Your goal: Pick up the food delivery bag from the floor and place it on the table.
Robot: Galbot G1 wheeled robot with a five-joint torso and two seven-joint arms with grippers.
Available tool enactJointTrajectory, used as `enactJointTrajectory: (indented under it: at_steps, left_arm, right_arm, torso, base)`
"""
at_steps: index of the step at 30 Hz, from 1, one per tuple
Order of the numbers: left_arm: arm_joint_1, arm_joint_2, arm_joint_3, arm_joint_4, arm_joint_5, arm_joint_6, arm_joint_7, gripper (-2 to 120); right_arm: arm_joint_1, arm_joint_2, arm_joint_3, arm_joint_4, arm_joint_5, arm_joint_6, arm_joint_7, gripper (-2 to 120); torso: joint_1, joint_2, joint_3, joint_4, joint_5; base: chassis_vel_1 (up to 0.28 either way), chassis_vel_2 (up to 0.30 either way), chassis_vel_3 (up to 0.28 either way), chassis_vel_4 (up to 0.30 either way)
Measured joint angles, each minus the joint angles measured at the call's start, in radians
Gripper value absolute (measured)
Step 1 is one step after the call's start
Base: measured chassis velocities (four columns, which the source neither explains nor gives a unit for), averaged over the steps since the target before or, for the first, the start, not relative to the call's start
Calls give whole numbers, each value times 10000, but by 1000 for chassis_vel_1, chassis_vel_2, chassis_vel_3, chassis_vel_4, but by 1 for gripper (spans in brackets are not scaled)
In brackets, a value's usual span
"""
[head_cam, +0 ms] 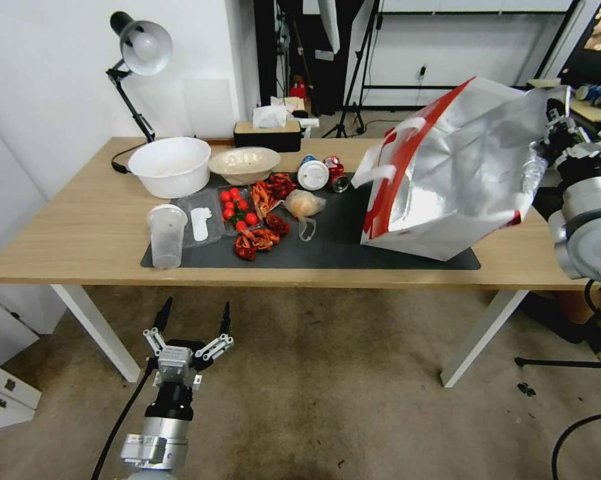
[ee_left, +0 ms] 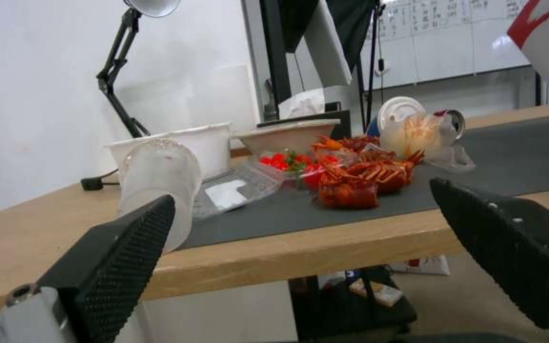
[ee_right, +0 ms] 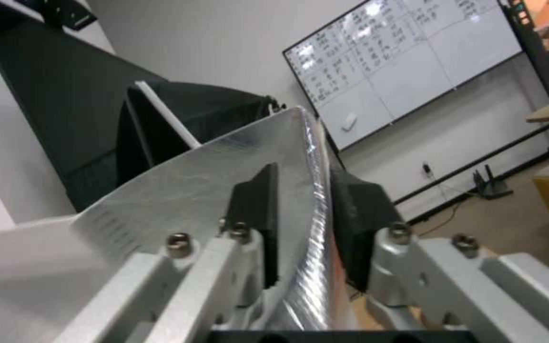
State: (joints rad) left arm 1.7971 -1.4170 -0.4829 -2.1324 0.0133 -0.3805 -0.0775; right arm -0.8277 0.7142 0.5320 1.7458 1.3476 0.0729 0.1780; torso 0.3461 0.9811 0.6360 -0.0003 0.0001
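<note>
Food delivery bag [head_cam: 447, 173], tilting at right of frame, lower edge resting on the dark grey mat [head_cam: 353, 233] of the table [head_cam: 67, 233]; right gripper [ee_right: 303, 209] at far right pinching its silver foil rim; left gripper [head_cam: 192, 323] hanging lower left over the floor [head_cam: 313, 387], fingers [ee_left: 122, 252] spread wide
</note>
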Motion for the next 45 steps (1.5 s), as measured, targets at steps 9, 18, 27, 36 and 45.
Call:
enactJointTrajectory:
  at_steps: [9,18,27,36,45]
  left_arm:
    - [-38,50,-14,72,-24,2,-6,100]
    - [-77,167,19,163,-121,-6,-152,100]
    - [-162,321,23,232,-412,-207,-195,100]
    - [-188,400,-39,279,-591,-240,-224,100]
    - [-116,545,-212,371,-815,-408,-264,100]
  right_arm:
    - [517,-22,-561,-476,-300,-10,-447,52]
    - [-99,80,-250,-35,-552,16,-728,86]
    - [-2412,276,1683,2388,-1808,-398,-818,100]
    - [-4183,991,2400,4323,-3084,-670,-479,100]
    - [-6275,3079,2568,5666,-5938,-708,-1233,100]
  torso:
    - [0,0,-1,2,-1]
    - [0,-1,-2,2,-3]
    - [-3,-1,-3,3,-3]
    - [-3,-1,-3,3,-3]
    - [-3,-1,-3,-1,-3]
  base:
    - [0,0,0,0]
    - [0,0,0,0]
    - [0,0,0,0]
    - [0,0,0,0]
    - [0,0,0,0]
